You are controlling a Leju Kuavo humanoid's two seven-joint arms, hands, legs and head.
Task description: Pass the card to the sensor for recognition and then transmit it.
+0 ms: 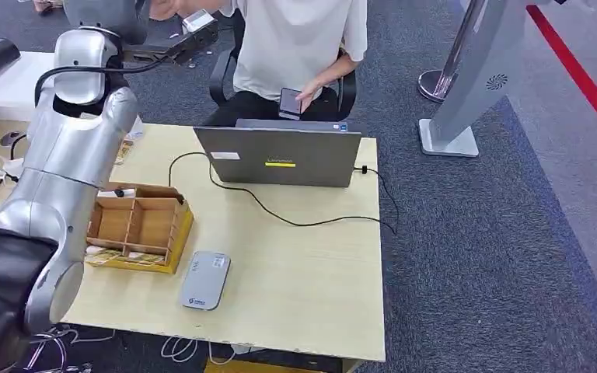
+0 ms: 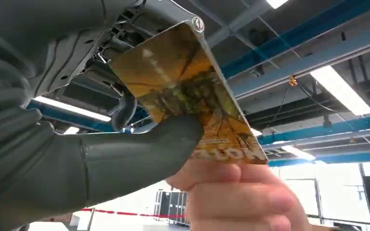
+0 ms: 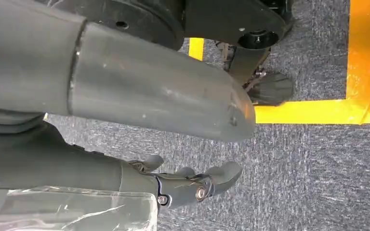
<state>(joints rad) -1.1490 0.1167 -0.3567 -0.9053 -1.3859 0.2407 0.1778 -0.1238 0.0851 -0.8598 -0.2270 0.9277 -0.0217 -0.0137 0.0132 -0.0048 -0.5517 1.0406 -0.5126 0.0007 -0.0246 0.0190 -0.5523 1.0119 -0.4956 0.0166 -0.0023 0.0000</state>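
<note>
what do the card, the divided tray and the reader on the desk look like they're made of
Card: probably glossy printed plastic; it stays flat and thin in the left hand, with a sheen on the orange picture.
Divided tray: looks like thin unpainted wood or plywood, matte tan with slotted partitions.
Reader: seems moulded grey plastic, smooth with rounded corners.

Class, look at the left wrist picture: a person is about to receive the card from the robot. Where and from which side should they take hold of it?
Grip the card at its free short end, opposite the left hand. The robot's thumb presses one face near the middle, leaving that end bare. The person's fingers already pinch it there, likely the safest approach.
</note>
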